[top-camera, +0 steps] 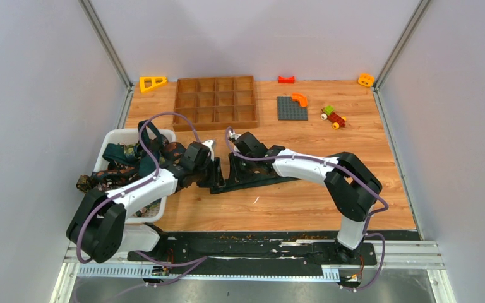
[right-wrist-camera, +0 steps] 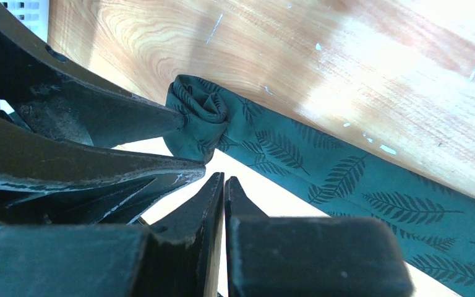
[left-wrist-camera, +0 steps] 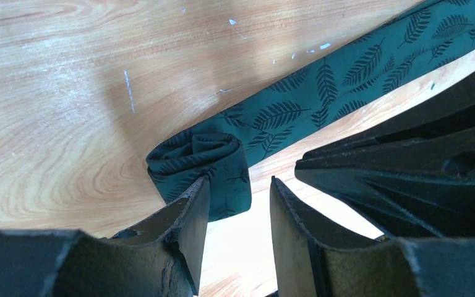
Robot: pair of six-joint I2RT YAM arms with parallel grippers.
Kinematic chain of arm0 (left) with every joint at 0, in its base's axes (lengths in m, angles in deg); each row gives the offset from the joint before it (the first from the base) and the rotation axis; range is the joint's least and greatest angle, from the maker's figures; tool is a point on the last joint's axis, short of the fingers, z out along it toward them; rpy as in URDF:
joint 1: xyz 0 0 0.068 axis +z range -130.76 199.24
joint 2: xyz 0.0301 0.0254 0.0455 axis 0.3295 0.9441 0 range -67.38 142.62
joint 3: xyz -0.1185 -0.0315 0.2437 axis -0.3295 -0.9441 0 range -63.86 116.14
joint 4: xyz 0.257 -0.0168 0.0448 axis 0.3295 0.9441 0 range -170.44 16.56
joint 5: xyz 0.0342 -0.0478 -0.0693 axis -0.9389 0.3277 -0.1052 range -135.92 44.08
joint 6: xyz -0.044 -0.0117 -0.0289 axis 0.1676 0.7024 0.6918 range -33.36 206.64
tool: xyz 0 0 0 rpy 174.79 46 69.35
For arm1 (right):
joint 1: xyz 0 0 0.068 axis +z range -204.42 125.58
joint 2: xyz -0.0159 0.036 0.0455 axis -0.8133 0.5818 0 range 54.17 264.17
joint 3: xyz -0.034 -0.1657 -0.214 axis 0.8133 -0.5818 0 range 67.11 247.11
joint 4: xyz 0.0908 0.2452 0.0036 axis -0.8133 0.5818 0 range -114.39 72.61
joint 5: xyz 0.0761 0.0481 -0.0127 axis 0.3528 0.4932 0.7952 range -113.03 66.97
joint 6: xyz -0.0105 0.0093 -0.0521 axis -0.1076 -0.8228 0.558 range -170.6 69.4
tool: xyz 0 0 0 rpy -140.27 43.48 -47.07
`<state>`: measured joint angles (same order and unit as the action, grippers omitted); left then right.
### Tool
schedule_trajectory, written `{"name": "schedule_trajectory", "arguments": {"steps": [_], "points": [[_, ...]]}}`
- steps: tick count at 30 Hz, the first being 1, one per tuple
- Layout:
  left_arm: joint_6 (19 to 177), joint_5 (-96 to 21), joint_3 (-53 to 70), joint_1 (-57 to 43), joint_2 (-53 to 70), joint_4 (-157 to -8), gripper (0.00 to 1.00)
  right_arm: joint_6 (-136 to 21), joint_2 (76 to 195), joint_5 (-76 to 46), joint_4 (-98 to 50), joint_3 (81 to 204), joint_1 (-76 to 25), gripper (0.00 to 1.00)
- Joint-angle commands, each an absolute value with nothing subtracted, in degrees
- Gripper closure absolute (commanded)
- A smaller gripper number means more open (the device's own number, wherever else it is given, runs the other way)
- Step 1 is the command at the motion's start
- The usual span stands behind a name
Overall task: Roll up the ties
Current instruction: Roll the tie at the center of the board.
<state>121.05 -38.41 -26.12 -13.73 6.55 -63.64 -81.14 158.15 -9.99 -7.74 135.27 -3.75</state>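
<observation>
Tie flat on table, bin holding other ties to its left, compartment tray behind

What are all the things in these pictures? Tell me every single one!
dark green leaf-print fabric tie: one, on the wooden table, one end wound into a small roll
teal and brown patterned ties: a heap, count unclear, in the white plastic basket, left
brown wooden tray of square compartments: one, far middle
yellow triangular toy: one, far left
small red block: one, far edge
orange block: one, far right corner
grey studded plate: one, an orange curved piece on it
green and red toy car with yellow wheels: one, right of the plate
purple cables: along both arms
left gripper: open, one finger against the roll
right gripper: shut, beside the roll
</observation>
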Motion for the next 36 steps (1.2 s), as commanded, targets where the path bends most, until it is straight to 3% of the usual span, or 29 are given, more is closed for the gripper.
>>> {"name": "schedule_trajectory", "arguments": {"steps": [1, 7, 20, 27, 36], "points": [[121.6, -37.1, -26.6, -13.7, 4.2, -66.8, 0.52, -80.1, 155.2, -10.7, -9.4, 134.8, -4.2, 0.94], [122.3, -36.2, -27.3, -13.8, 3.2, -68.2, 0.49, -80.4, 155.2, -10.1, -9.8, 134.8, -4.2, 0.94], [123.6, -36.1, -28.7, -12.4, -0.9, -68.1, 0.60, -81.0, 155.5, -8.4, -10.5, 135.6, -4.1, 0.92], [120.7, -44.1, -27.7, -11.6, -10.1, -60.4, 0.51, -81.1, 157.5, -7.1, -10.6, 138.3, -2.1, 0.91], [119.7, -50.5, -30.8, -11.1, -16.8, -55.7, 0.48, -80.6, 163.8, -5.1, -9.5, 146.0, 0.2, 0.91]]}}
